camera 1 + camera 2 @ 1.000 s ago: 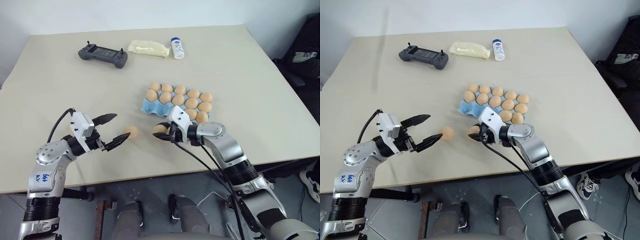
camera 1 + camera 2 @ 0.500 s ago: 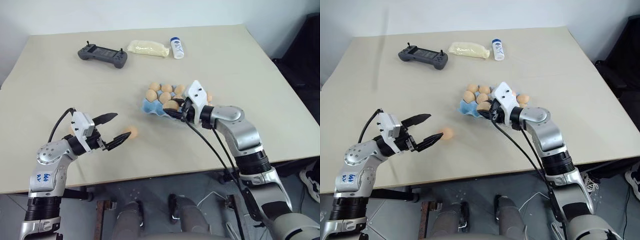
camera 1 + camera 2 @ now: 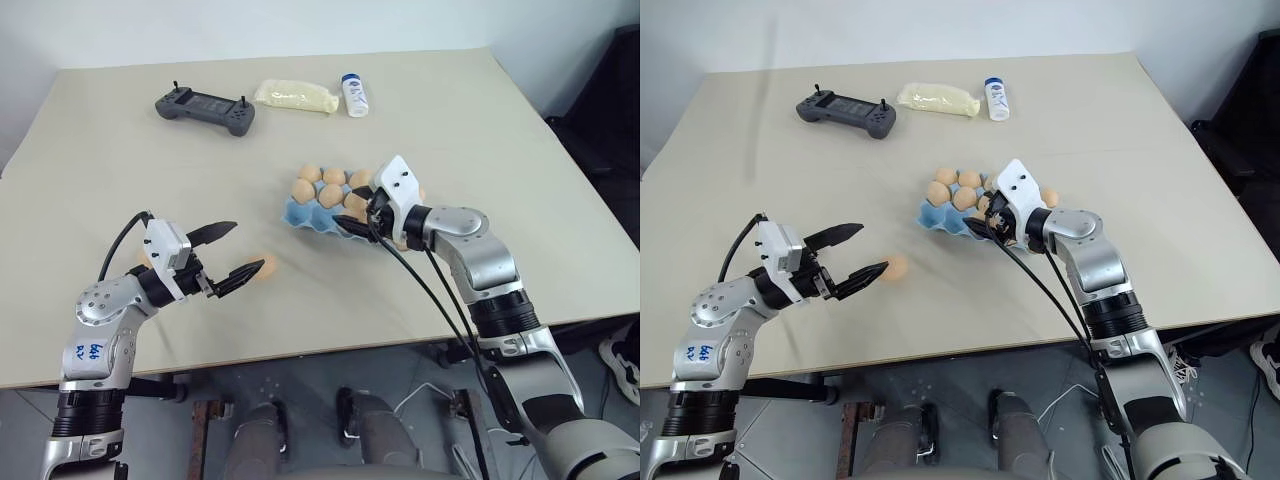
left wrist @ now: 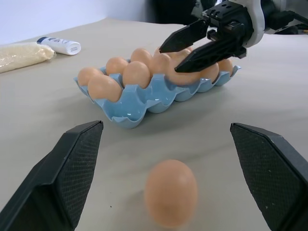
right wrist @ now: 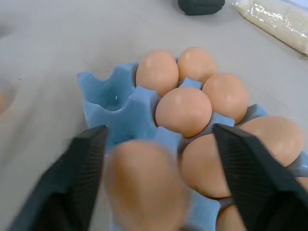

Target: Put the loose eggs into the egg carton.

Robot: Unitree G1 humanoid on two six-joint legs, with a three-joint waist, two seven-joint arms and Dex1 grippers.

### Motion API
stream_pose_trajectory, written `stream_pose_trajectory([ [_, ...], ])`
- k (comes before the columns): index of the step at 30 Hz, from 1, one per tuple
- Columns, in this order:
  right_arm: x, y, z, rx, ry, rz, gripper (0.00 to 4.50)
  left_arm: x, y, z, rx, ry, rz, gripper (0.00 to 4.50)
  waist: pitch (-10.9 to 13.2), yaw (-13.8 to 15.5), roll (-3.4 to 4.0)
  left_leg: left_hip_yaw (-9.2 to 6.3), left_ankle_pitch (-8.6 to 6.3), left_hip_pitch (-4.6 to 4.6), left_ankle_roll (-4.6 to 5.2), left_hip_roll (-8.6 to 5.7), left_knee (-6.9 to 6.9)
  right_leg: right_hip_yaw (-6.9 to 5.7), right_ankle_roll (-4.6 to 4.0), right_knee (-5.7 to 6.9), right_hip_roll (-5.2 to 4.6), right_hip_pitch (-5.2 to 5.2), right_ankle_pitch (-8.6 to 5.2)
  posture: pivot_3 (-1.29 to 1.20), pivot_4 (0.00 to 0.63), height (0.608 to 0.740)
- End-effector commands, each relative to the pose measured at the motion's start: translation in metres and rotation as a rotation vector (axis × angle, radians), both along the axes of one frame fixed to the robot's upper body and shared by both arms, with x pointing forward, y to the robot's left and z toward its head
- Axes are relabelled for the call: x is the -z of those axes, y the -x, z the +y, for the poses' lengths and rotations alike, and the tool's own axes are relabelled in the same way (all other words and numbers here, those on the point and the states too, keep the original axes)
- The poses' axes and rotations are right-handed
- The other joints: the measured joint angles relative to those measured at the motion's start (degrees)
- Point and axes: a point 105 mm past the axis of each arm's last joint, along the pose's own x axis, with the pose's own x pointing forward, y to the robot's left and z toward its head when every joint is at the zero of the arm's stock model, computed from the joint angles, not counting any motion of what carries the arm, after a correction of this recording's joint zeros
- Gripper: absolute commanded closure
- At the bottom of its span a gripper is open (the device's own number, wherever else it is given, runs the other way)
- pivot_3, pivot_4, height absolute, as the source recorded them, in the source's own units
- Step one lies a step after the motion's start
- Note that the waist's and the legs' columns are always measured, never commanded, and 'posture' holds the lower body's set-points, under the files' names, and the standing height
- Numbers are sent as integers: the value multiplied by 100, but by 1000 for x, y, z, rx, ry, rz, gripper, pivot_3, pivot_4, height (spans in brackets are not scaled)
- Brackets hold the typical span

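Observation:
The light blue egg carton [image 3: 298,213] lies mid-table, most pockets holding orange-brown eggs; the corner pocket [image 5: 113,94] is bare. My right gripper [image 3: 356,222] hovers low over the carton's near row, open, and a blurred egg [image 5: 144,183] sits between its spread fingers, apart from both. In the left wrist view the right gripper [image 4: 169,58] has both black fingers parted above that egg. Two loose eggs rest on the table, one partly hidden behind my left gripper. My left gripper [image 3: 246,247] is open just short of the other, one fingertip close beside it.
At the far side of the table lie a dark grey controller [image 3: 205,106], a pale yellow packet [image 3: 296,96] and a small white bottle [image 3: 354,95]. The table's front edge runs just below both arms. Bare tabletop stretches left of the carton.
My right gripper carried an egg from the table up to the carton's near row, then opened and let it go. The left gripper and the loose eggs stayed put.

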Motion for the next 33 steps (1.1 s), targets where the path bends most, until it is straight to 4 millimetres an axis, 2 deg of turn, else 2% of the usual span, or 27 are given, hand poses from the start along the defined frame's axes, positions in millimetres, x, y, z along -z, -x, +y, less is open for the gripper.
stream_pose_trajectory([
  [1, -16, 4, 3, -20, -52, -43, 78, -7, 3, 0, 1, -3, -31, 0, 0, -1, 0, 0, 0, 0, 0, 0, 0, 0, 0, 0, 0, 0, 0, 0, 150, 740],
  [6, -30, 3, -2, 29, -101, -90, 78, -8, 5, -2, 1, -1, -32, 0, 0, 2, 0, 0, 0, 0, 0, 1, -2, -1, 0, -1, 0, 0, 0, 0, 150, 740],
  [10, -36, 7, -4, 22, -187, 0, 78, -8, 6, -2, -1, -1, -31, 0, 0, 0, 0, 0, 0, 0, -1, 1, -2, 1, 0, -1, -1, 0, 0, 0, 150, 740],
  [14, -40, 15, -9, 15, -230, -2, 78, -9, 6, -1, -6, -1, -31, 0, 0, 2, 0, -1, -1, 0, -2, 4, -6, 0, 0, -2, 0, -1, 0, 0, 150, 740],
  [20, -35, 18, -14, 36, -206, 0, 78, -9, 6, 0, -16, 1, -29, 0, 1, -15, 2, 0, -2, 0, -3, 3, -7, 1, 0, -8, -1, 0, 0, 0, 150, 740],
  [22, -35, 17, -15, 48, -210, 3, 78, -9, 6, 0, -18, 2, -29, 0, 1, -30, 4, -73, 14, -18, 16, -23, -17, -76, 4, -16, -35, 31, 1, 0, 150, 740],
  [29, -36, 17, -16, 49, -207, 1, 78, -9, 6, 0, -30, 8, -30, 0, 2, 20, 4, -34, 17, -14, 7, -13, -3, -61, 1, -4, -32, 9, -1, 0, 150, 740],
  [33, -33, 18, -16, 44, -197, 8, 78, -9, 7, 1, -40, 9, -32, 0, 2, -2, 5, -89, 23, -34, 18, -30, -7, -119, 5, -12, -55, 24, 0, 0, 150, 740],
])
